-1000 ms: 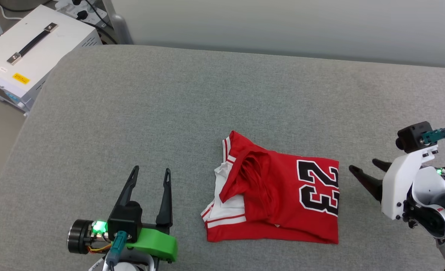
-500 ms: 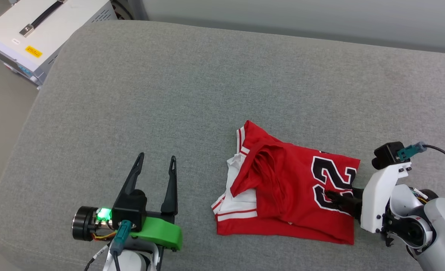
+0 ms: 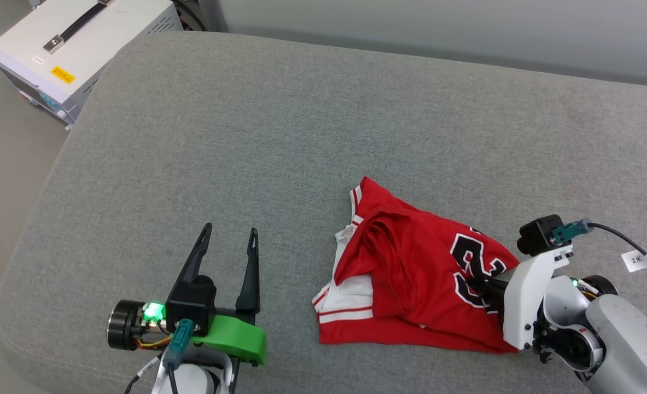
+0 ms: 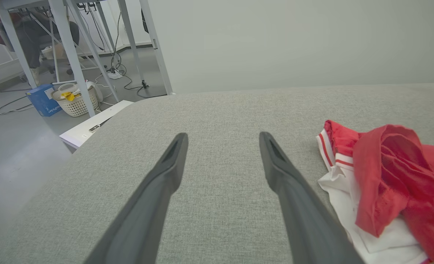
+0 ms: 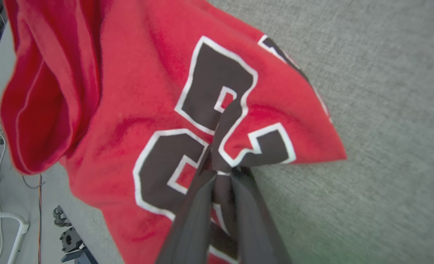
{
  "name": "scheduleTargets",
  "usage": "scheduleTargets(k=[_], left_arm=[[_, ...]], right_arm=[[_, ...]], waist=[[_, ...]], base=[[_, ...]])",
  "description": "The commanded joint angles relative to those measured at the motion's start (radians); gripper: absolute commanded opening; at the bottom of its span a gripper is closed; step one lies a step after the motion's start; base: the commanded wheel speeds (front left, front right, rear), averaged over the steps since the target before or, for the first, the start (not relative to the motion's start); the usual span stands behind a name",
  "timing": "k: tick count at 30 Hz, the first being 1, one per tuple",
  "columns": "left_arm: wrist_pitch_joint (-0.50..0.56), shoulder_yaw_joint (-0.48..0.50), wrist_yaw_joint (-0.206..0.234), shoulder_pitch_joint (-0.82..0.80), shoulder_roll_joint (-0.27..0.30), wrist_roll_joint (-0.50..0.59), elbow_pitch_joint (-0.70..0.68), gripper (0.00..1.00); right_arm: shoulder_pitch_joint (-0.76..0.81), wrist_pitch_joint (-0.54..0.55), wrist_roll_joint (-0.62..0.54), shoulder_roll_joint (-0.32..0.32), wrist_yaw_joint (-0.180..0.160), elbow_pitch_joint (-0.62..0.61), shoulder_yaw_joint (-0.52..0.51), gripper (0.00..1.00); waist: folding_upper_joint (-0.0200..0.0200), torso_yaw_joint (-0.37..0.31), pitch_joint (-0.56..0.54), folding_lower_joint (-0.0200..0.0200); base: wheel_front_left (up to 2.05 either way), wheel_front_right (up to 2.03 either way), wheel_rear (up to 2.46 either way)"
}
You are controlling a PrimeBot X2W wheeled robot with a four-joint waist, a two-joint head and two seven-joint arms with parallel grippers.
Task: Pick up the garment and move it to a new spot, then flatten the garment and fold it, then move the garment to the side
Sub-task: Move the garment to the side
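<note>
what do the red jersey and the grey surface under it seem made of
Red jersey shirt with white sleeves: thin, probably synthetic knit, faint sheen; it falls in soft folds. Grey padded surface: woven upholstery cloth, matte; flecked weave and rounded cushioned edge show.

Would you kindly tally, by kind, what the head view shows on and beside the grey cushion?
1 garment
2 grippers: left gripper, right gripper
1 white case
Total: 4
</note>
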Motion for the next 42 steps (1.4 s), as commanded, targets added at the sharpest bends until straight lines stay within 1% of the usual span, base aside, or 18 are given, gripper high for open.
scheduleTargets(k=[1, 6, 11, 15, 19, 25, 30, 37, 42], left_arm=[[-0.006, 0.000, -0.005, -0.004, -0.004, 0.003, 0.004, 1.00], [-0.006, -0.001, -0.004, 0.015, -0.003, 0.004, 0.010, 1.00], [-0.006, 0.002, -0.002, 0.039, 0.002, 0.005, 0.007, 1.00], [-0.006, 0.006, 0.000, 0.057, 0.006, 0.005, 0.001, 1.00], [-0.006, 0.005, 0.000, 0.063, 0.006, 0.005, -0.007, 1.00], [-0.006, 0.013, 0.005, 0.049, 0.008, 0.005, -0.026, 1.00], [-0.006, 0.034, 0.011, 0.022, 0.019, 0.005, -0.053, 1.00], [-0.006, 0.048, 0.006, -0.038, 0.038, 0.012, -0.088, 1.00], [-0.006, 0.053, 0.000, -0.078, 0.052, 0.015, -0.113, 1.00]], right_arm=[[-0.005, -0.013, -0.005, -0.003, -0.001, 0.003, 0.029, 0.00], [-0.055, -0.084, -0.035, -0.054, -0.001, -0.044, 0.078, 0.00], [-0.103, -0.136, -0.092, -0.129, -0.001, -0.102, 0.134, 0.00], [-0.130, -0.145, -0.122, -0.188, -0.001, -0.155, 0.173, 0.00], [-0.145, -0.134, -0.128, -0.246, -0.001, -0.197, 0.182, 0.00], [-0.160, -0.122, -0.128, -0.324, -0.001, -0.215, 0.143, 0.00], [-0.186, -0.117, -0.140, -0.382, -0.001, -0.190, 0.080, 0.00], [-0.238, -0.124, -0.198, -0.477, -0.001, -0.118, 0.015, 0.00], [-0.271, -0.122, -0.232, -0.527, -0.001, -0.021, -0.044, 0.00]], waist=[[0.0063, -0.005, -0.015, 0.0000], [0.0063, -0.025, -0.054, 0.0000], [0.0063, -0.064, -0.091, 0.0000], [0.0063, -0.110, -0.106, 0.0000], [0.0063, -0.161, -0.101, 0.0000], [0.0063, -0.242, -0.062, 0.0000], [0.0063, -0.310, 0.011, 0.0000], [0.0063, -0.338, 0.116, 0.0000], [0.0063, -0.337, 0.188, 0.0000]], base=[[0.00, 0.00, 0.00], [0.00, 0.00, 0.00], [0.00, 0.00, 0.00], [0.00, 0.00, 0.00], [0.00, 0.00, 0.00], [0.00, 0.00, 0.00], [0.00, 0.00, 0.00], [0.00, 0.00, 0.00], [0.00, 0.00, 0.00]])
